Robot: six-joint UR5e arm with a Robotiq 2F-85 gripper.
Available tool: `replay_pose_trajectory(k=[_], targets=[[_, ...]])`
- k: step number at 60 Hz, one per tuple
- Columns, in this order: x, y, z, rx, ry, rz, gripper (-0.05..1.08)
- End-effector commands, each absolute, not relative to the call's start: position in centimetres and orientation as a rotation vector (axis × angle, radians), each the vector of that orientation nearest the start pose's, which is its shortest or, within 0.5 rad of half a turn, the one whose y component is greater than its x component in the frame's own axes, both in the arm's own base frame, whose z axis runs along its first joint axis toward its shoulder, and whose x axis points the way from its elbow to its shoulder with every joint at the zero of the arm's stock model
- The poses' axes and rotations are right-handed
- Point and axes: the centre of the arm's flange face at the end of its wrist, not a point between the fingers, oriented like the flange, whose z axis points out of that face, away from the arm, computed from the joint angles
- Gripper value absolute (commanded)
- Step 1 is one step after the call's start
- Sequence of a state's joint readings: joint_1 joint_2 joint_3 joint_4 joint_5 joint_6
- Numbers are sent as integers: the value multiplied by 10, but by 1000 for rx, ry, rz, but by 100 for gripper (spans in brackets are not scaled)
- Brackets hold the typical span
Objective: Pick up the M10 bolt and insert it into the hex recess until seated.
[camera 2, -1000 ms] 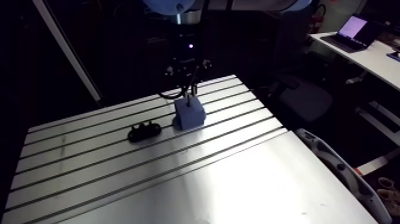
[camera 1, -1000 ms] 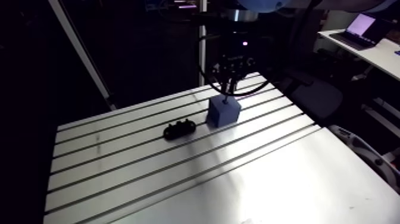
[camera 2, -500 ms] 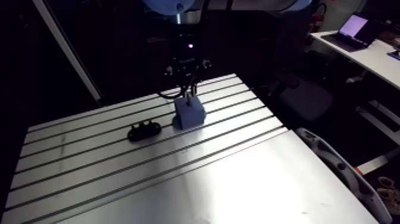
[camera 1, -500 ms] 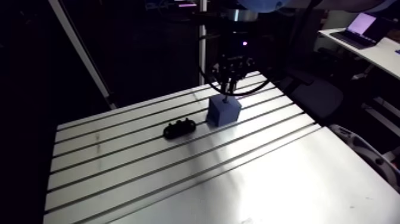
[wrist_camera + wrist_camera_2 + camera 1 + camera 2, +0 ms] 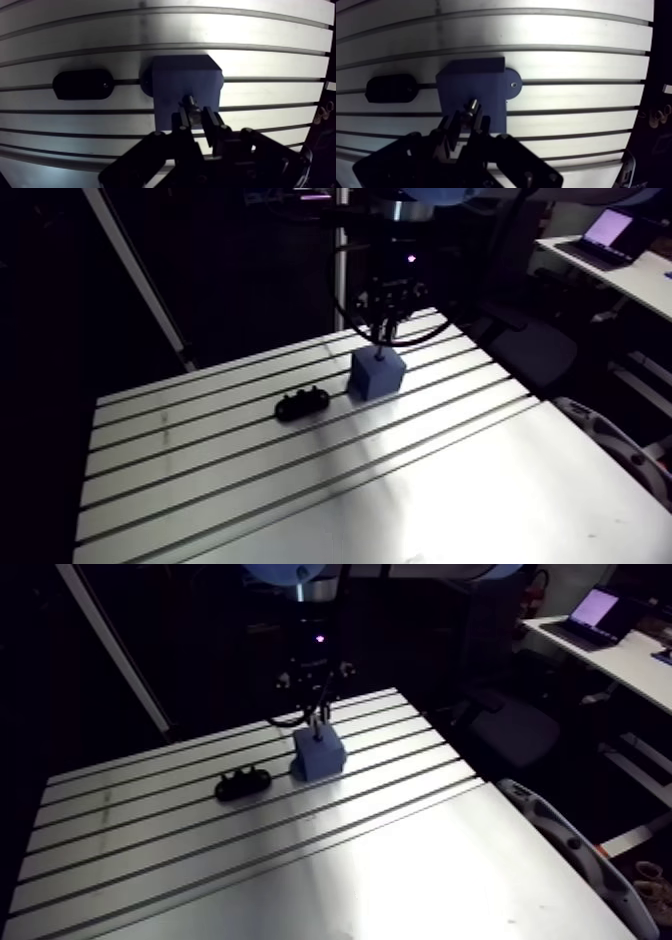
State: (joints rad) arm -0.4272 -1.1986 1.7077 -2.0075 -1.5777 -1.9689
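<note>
My gripper [image 5: 197, 124] is closed on the M10 bolt [image 5: 191, 106]. In the wrist view my two dark, flat-faced fingers [image 5: 181, 131] stand only narrowly apart, with the bolt pinched upright between them. It is a small piece of dull grey metal, and its rounded end pokes out just past my fingertips.

Right under the bolt sits the blue block [image 5: 175, 82], a matte, boxy piece with square edges and a flat top. The bolt hangs over that top, towards the edge nearest me. In the arm view a thin stem runs from my fingers down to the block's top. The hex recess is hidden beneath my fingers, so I cannot tell whether the bolt has entered it or only touches the surface.

On one side of the block, at its foot, a rounded blue ear [image 5: 512, 84] lies flat on the table with a small hole through it.

On the opposite side of the block, a short way off and not touching it, lies a black piece [image 5: 82, 84]. It is long and low with rounded ends, and the arm view shows small bumps along its top.

Under and beyond the block lies the table [image 5: 250, 30], pale brushed aluminium with a soft sheen, crossed by long dark parallel slots.
</note>
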Motion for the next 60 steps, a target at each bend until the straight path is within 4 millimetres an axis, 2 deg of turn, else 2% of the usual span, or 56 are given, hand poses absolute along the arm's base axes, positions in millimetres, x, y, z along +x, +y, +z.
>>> replay_pose_trajectory(k=[1, 60], targets=[[-591, 123, 260, 43, 3069, -37, 75], [-590, 124, 252, 48, 3057, -42, 75]])
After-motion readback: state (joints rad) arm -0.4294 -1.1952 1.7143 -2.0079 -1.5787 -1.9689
